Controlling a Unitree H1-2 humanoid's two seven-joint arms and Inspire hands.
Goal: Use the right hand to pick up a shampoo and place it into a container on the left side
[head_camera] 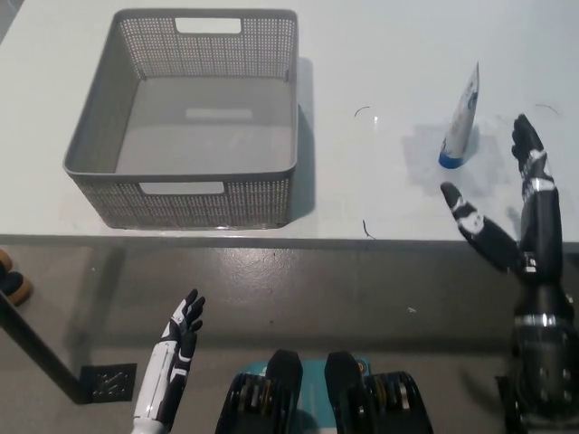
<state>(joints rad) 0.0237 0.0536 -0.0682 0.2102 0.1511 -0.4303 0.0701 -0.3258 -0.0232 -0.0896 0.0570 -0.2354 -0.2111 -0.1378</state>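
A white shampoo tube (460,119) with a blue cap stands cap-down on the white table (380,54) at the right. My black right hand (514,217) is open over the table's front right edge, fingers spread, just below and to the right of the tube without touching it. The grey perforated basket (185,194) sits on the left of the table and holds nothing. My white left hand (176,348) rests open at the lower left, below the table edge.
The table's front edge (271,240) runs across the middle of the view, with grey floor below it. Bare table lies between the basket and the tube. A dark shoe (11,285) shows at the far left.
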